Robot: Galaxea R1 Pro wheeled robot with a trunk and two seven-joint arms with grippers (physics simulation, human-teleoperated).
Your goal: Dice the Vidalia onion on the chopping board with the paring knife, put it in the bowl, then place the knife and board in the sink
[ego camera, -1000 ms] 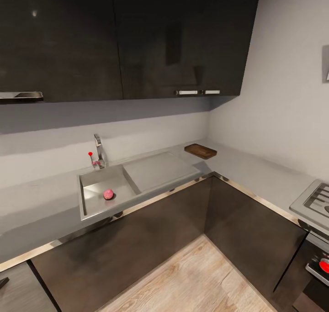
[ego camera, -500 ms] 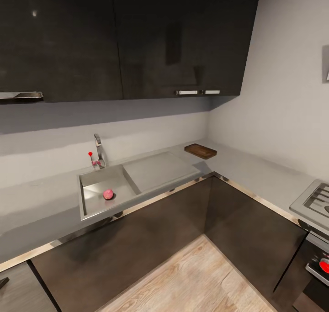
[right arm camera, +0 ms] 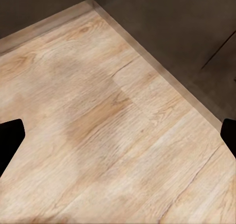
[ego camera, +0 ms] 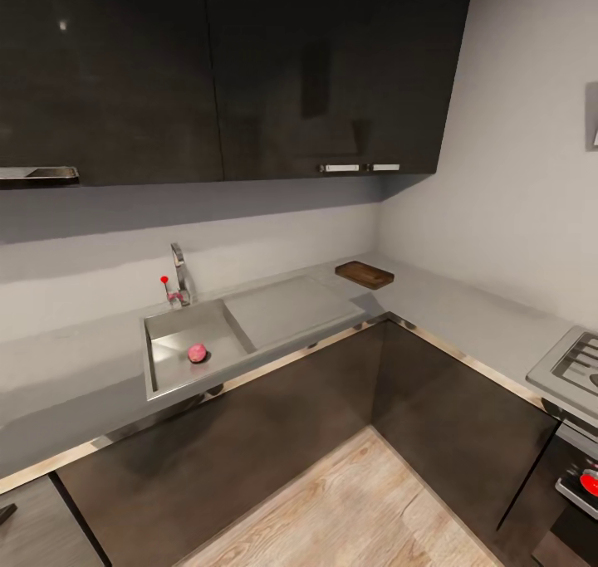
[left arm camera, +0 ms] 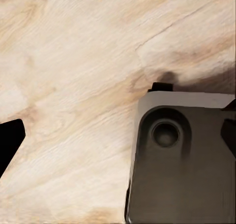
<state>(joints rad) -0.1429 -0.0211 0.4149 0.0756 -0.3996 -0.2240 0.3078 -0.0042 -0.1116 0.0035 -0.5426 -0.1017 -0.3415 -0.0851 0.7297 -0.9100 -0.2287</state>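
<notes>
Grippers: both hang low over the floor; left gripper (left arm camera: 118, 135) & right gripper (right arm camera: 118, 135) each show dark fingertips far apart at opposite frame edges, so spread wide, nothing held.
Floor: light wood planks (right arm camera: 118, 115) under both wrists; left wrist cam also catches a grey corner of the robot base (left arm camera: 182, 165), lower right of frame.
Cabinets: dark fronts, L-shaped run across the lower half of head view.
Countertop: grey worktop (ego camera: 75, 368) w/ steel front edge, mid frame.
Sink: steel basin (ego camera: 178, 326), centre-left.
Onion: small pinkish ball (ego camera: 197, 352) sitting in the sink, untouched.
Faucet: behind the basin (ego camera: 178, 272).
Chopping board: dark brown slab (ego camera: 365, 274) on the counter in the far corner, right of centre, well apart from the sink.
Knife & bowl: can't make them out.
Progress: nothing done yet, by the look of it. Onion not picked, no dicing, no transfer, board not in sink. Robot prob. needs to close in on the counter first.
</notes>
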